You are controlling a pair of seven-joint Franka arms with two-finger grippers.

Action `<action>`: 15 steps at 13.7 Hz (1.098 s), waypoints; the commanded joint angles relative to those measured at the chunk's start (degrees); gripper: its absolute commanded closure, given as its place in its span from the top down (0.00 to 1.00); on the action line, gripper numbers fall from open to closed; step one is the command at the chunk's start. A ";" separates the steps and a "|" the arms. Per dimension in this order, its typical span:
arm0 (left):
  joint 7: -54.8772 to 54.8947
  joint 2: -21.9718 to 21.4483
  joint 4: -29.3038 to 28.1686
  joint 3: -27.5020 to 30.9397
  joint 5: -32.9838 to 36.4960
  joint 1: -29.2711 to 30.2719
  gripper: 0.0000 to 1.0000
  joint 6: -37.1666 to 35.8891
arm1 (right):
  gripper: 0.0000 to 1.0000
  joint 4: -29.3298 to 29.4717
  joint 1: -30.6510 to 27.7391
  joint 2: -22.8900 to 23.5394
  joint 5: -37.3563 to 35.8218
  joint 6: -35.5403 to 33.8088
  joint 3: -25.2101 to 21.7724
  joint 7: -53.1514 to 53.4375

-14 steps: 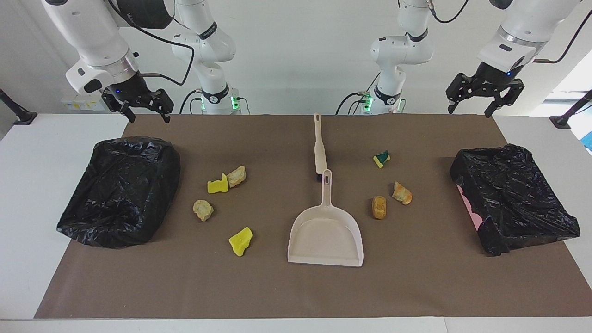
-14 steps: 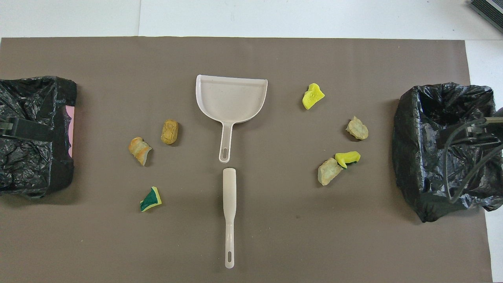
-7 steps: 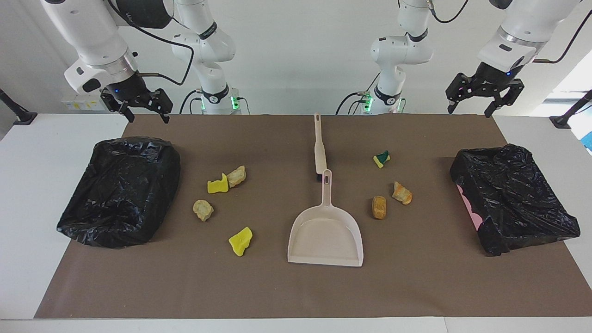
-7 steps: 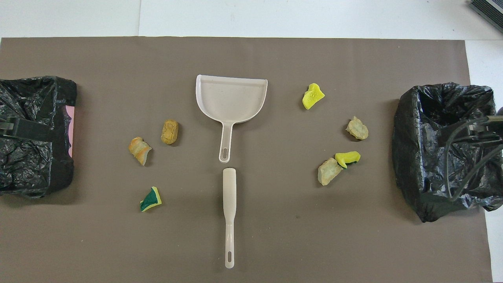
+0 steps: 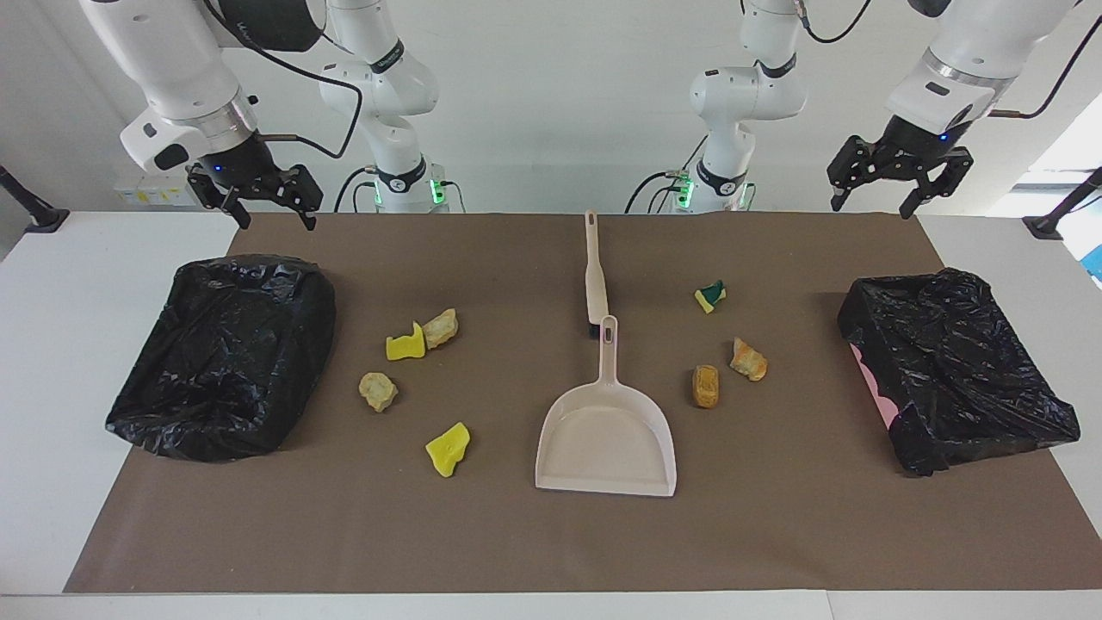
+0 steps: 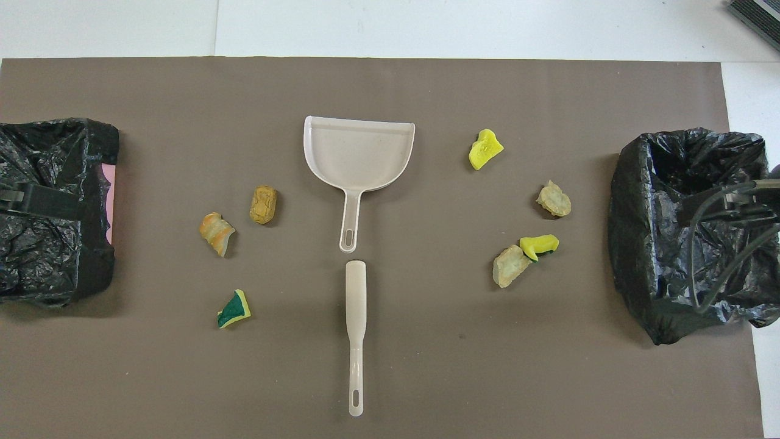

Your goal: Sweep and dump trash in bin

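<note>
Several small trash chunks lie on the brown mat. Toward the right arm's end are two yellow chunks (image 5: pixel 448 449) (image 5: pixel 405 344) and two tan ones (image 5: pixel 378 390) (image 5: pixel 441 327). Toward the left arm's end are a yellow-green chunk (image 5: pixel 710 295) and two orange-brown ones (image 5: pixel 706 386) (image 5: pixel 748 359). A beige dustpan (image 5: pixel 607 439) lies in the middle, handle toward the robots. A beige brush (image 5: pixel 595 275) lies in line with it, nearer the robots. My right gripper (image 5: pixel 277 217) is open and raised over the bin at its end of the mat. My left gripper (image 5: pixel 869 205) is open and raised likewise.
A bin lined with a black bag (image 5: pixel 224 353) stands at the right arm's end of the mat. A second one (image 5: pixel 956 379), with a pink wall showing, stands at the left arm's end. White table (image 5: pixel 52 344) surrounds the mat.
Both raised grippers have stayed at the same height. Nothing on the table has moved.
</note>
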 commanded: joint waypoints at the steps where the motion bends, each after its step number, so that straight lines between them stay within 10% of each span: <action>1: -0.42 -1.40 -1.57 0.37 0.77 -1.07 1.00 0.47 | 1.00 -0.70 -0.60 -0.81 0.47 0.95 0.21 -1.62; 15: -1.29 -4.20 -6.31 -1.82 0.33 -1.15 1.00 1.00 | 1.00 -3.16 -1.39 -2.65 -0.06 -1.33 -0.23 -2.15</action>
